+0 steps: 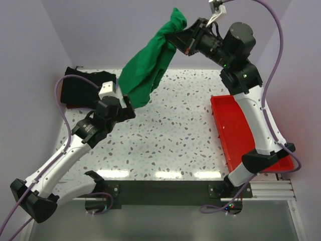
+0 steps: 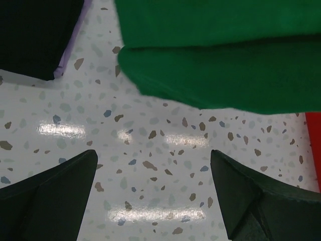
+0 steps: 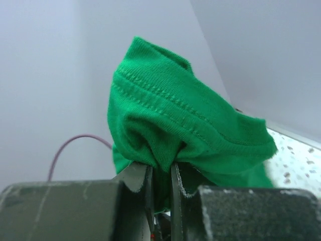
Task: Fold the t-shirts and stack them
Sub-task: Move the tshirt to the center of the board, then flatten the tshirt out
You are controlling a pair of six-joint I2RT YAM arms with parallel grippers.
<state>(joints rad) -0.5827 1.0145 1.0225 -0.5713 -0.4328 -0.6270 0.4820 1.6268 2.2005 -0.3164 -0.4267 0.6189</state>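
Grips the green t-shirt (image 1: 145,70) by a bunched seam in the right gripper (image 3: 161,173), jaws clamped, high above the speckled table (image 1: 175,130). Holds the left gripper (image 2: 153,191) spread wide, empty, near the hanging end. Shows seam stitching from right wrist alone; the full drape only overhead.

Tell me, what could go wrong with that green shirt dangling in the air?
1. The right arm's fingers pinch only a small bunched fold of the green t-shirt, so it might slip out and drop in a heap.
2. The left arm's fingers stand open just short of the shirt's hanging lower end; closing there, they might miss it or catch only one layer.
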